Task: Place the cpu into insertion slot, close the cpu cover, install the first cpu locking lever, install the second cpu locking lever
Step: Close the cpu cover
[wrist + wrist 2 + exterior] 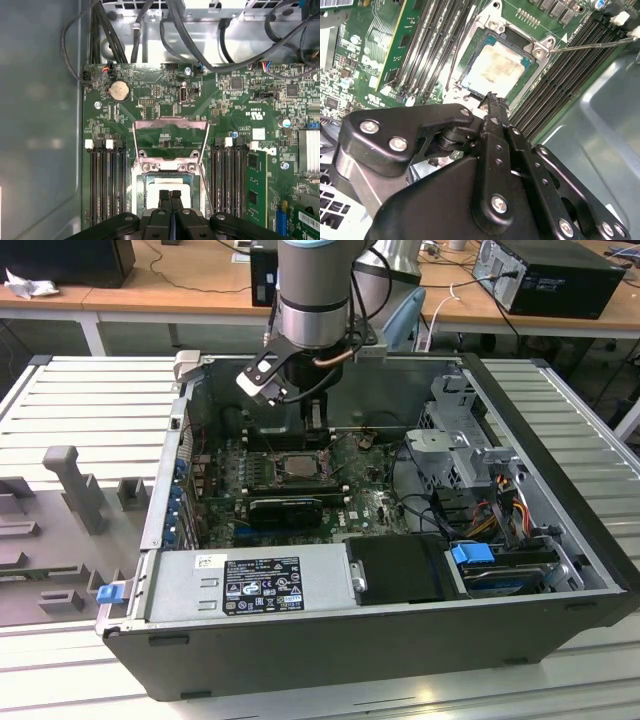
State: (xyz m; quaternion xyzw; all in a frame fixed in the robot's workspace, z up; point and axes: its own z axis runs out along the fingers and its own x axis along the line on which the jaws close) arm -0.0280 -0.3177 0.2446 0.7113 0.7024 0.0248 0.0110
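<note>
On the exterior view's left, the ribbed grey desk (90,400) carries a few grey holders (75,485). Beside them lies the open computer case (350,650). Its silver power supply (250,585) sits along the near wall.

My arm (315,290) comes down into the case from the far side. My claw (170,194) hangs over the middle of the green board, just beyond the long black expansion card (285,508). In both wrist views its two black fingers (492,107) are pressed together with nothing between them. The tips sit right over one edge of the cpu (495,70); I cannot tell whether they touch it.

The cpu lies flat in the insertion slot (516,37), pale face up. Rows of black memory slots (105,180) flank it on both sides. The cpu cover (170,121) is swung open on its hinge and tipped back away from the slot. The green board shows through its square window. In the second wrist view a thin wire lever (592,45) runs from a corner of the slot out across the memory slots.

On the exterior view's right stands the grey drive cage (470,445), with bundled cables (505,500) and a blue tab (472,553) near it.
</note>
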